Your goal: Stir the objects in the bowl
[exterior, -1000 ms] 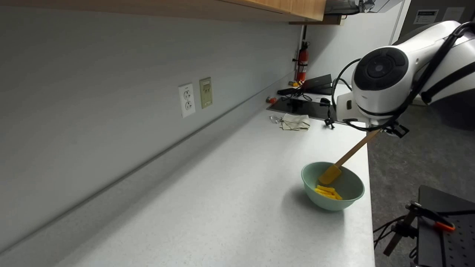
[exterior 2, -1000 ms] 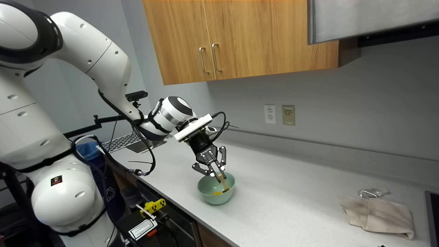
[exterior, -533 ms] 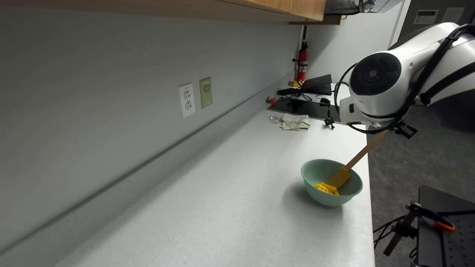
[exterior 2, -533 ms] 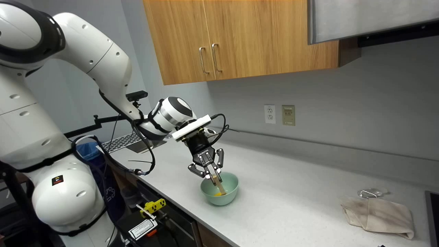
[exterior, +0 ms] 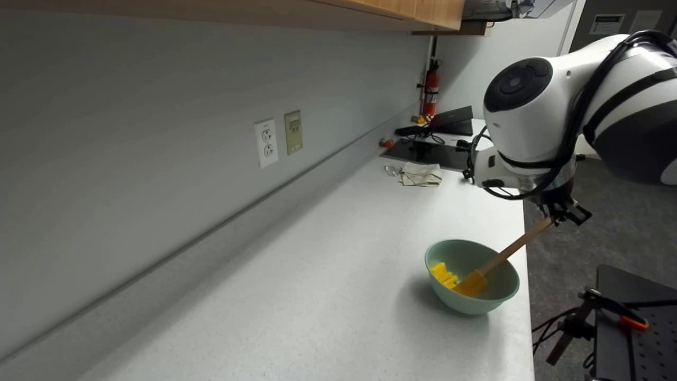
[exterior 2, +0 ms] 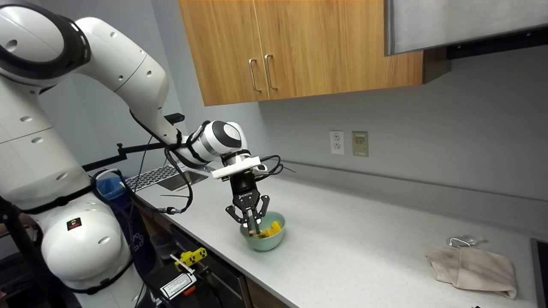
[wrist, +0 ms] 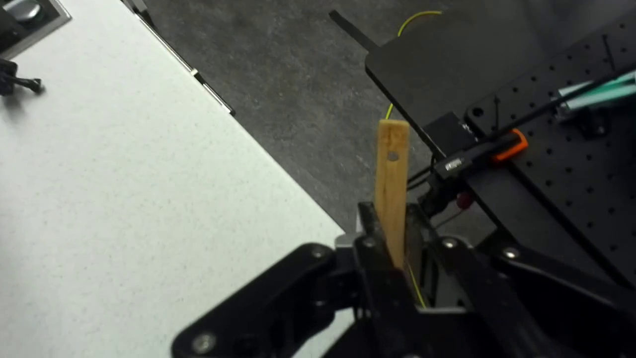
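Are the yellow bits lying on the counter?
No, in an exterior view the yellow bits lie inside the green bowl.

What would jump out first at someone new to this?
Probably the big white arm over the counter, its black gripper holding a wooden-handled spatula. Next, the bright yellow pieces beside the spatula in the pale green bowl. Then, in an exterior view, the red fire extinguisher toward the counter's far end.

Both exterior views look down on the bowl [exterior: 468, 305]; the wrist view hugs the claw [wrist: 391, 211]
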